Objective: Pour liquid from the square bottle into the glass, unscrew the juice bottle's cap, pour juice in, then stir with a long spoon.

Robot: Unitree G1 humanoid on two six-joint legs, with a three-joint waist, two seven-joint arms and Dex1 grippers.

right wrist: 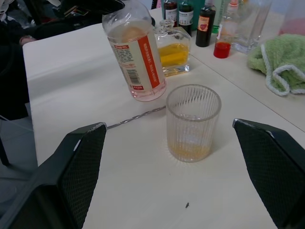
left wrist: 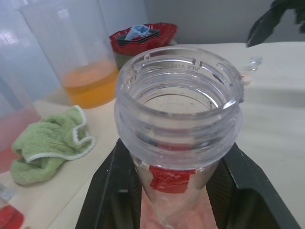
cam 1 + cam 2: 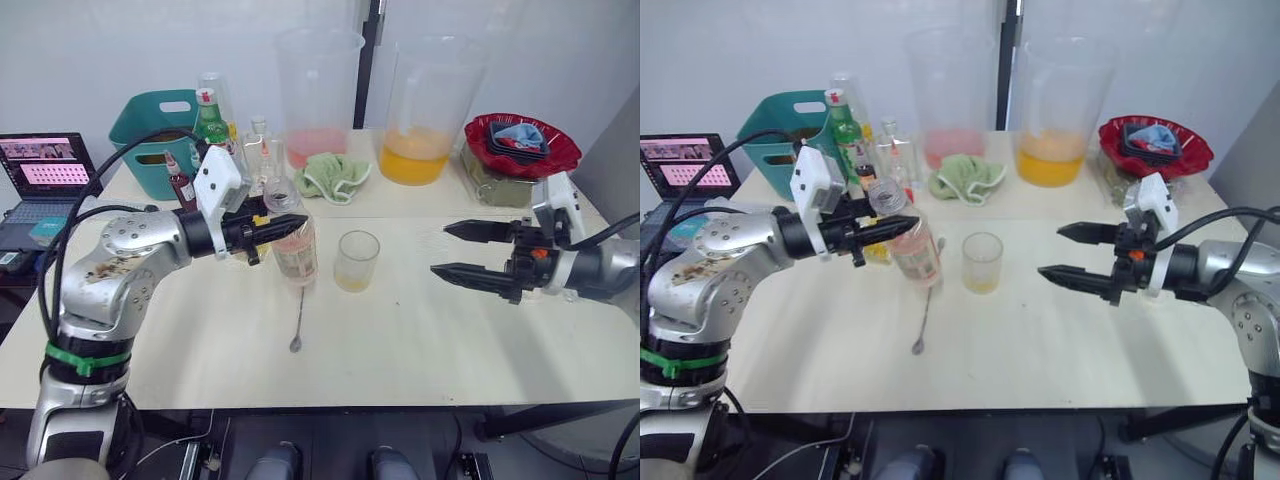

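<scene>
The left gripper [image 3: 290,226] pinches the uncapped juice bottle [image 3: 296,250] (tilted) just left of the glass [image 3: 357,260]; right gripper [image 3: 453,250] spread.

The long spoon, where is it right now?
The long spoon lies flat on the table, left of the glass, just in front of the juice bottle.

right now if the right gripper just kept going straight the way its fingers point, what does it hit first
Most likely the glass. The right gripper is open, and in its wrist view the glass stands centred between the fingers, with bare table before it. The juice bottle, held by the left gripper, stands farther on and to one side.
</scene>
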